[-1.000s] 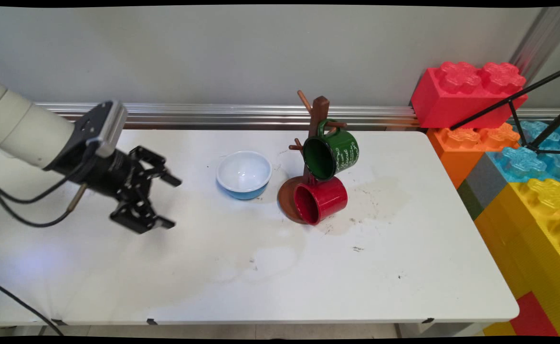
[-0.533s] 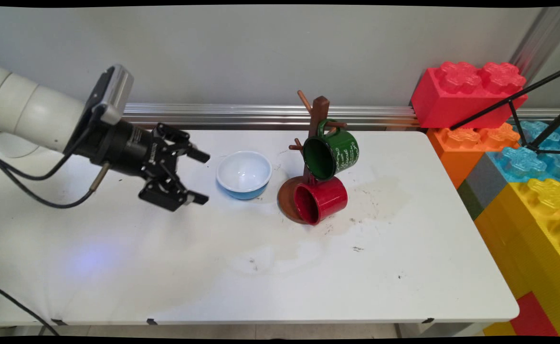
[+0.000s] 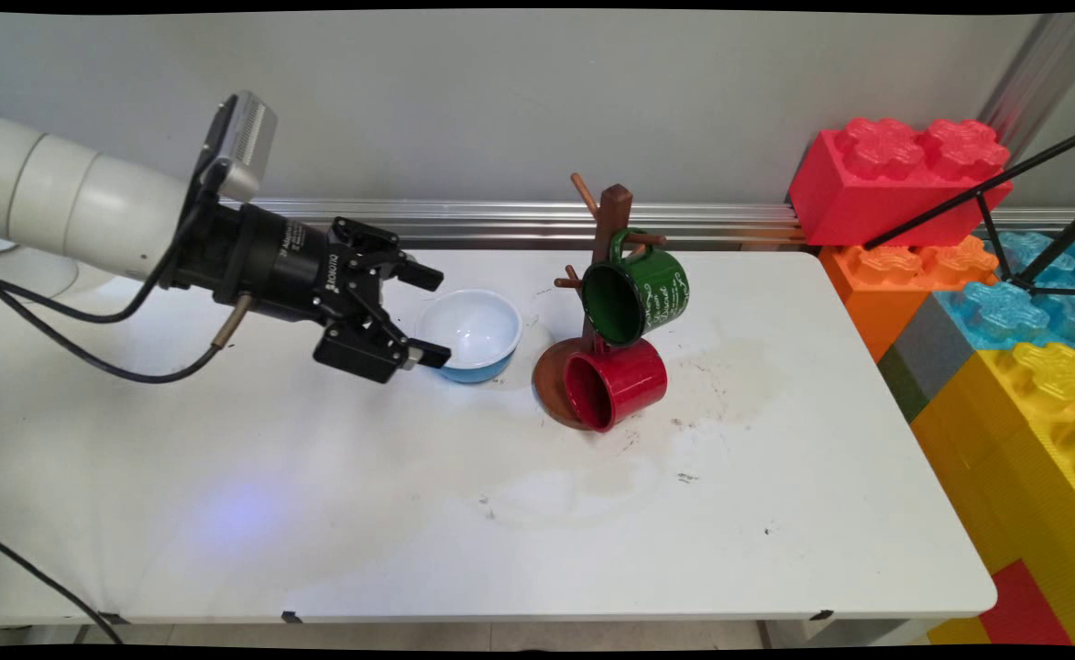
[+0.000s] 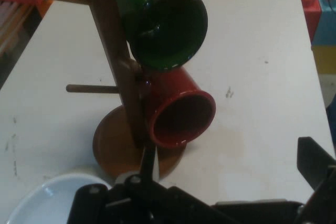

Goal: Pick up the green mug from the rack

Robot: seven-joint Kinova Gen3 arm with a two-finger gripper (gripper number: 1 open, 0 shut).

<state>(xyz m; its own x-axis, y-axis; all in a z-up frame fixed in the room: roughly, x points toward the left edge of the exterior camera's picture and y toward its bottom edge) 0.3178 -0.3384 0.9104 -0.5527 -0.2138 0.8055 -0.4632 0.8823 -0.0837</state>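
My end effector (image 3: 427, 313) is spread wide and empty, pointing right, slanting down over the desk (image 3: 500, 532). The blue bowl (image 3: 469, 334) sits just beyond my fingertips; farther right, the mug tree (image 3: 607, 275) carries green mug (image 3: 636, 288) and red mug (image 3: 614, 382).

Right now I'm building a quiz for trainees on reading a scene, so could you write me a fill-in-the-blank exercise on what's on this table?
1. The end effector hangs open beside the white and blue ____.
2. On the wooden mug tree, the green mug hangs ____ the red mug.
3. The mug resting low by the tree's round base is ____.
4. Beyond the table's right edge stand large toy ____.

Missing words: bowl; above; red; bricks
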